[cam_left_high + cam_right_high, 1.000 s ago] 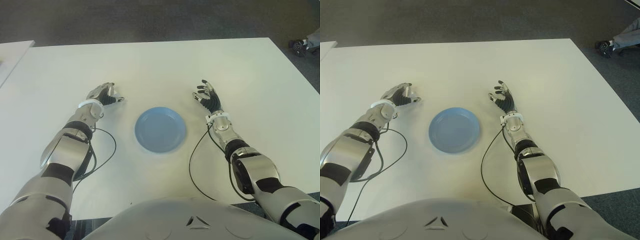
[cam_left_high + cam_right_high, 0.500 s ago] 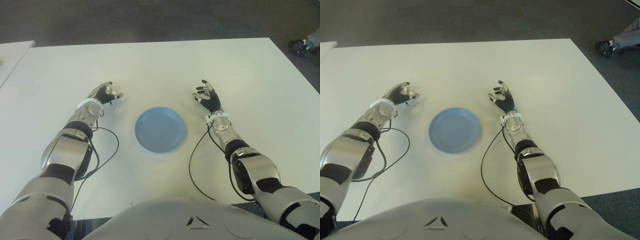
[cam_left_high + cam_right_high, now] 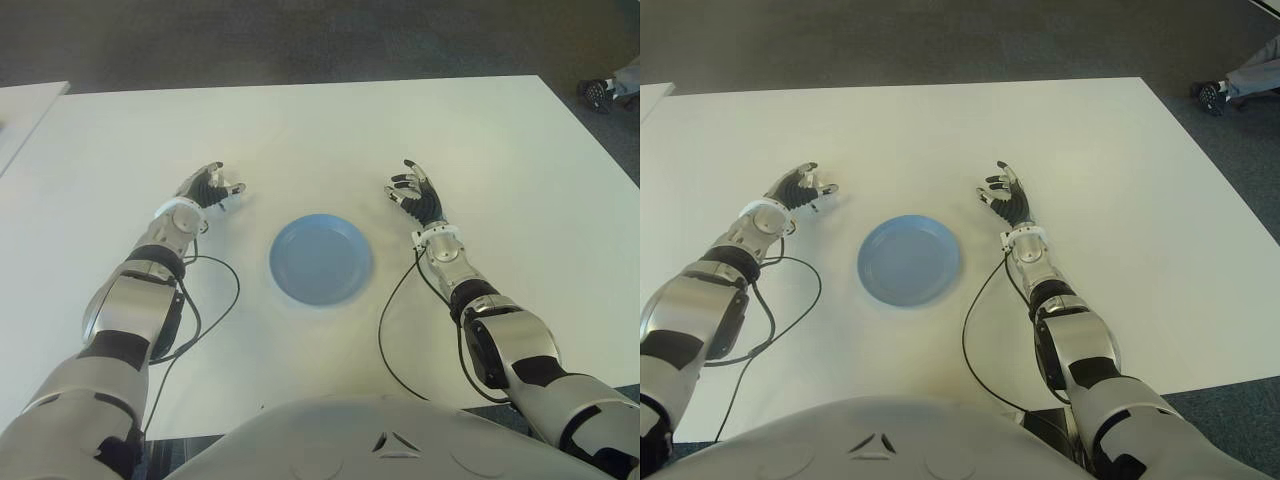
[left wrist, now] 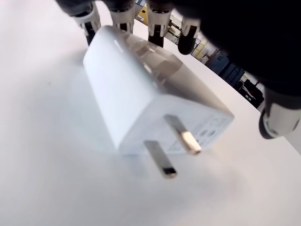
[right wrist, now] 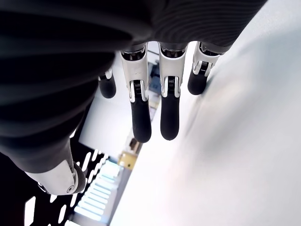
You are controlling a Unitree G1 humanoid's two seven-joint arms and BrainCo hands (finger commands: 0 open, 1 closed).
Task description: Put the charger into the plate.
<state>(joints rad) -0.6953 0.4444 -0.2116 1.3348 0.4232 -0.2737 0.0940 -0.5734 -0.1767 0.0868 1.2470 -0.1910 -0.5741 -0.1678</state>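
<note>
White charger (image 4: pixel 141 103) lies under your left hand (image 3: pixel 207 188), fingers apart: close them round its sides before lifting toward the plate (image 3: pixel 321 259); right hand (image 3: pixel 413 196) stays spread, empty.

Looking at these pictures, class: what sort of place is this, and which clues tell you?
Probably an office or lab test room: a plain white table on dark carpet, bare except for a blue plate and a white charger under the left robot hand.

Bright even light, soft shadows, wrist views blurry nr edges
</note>
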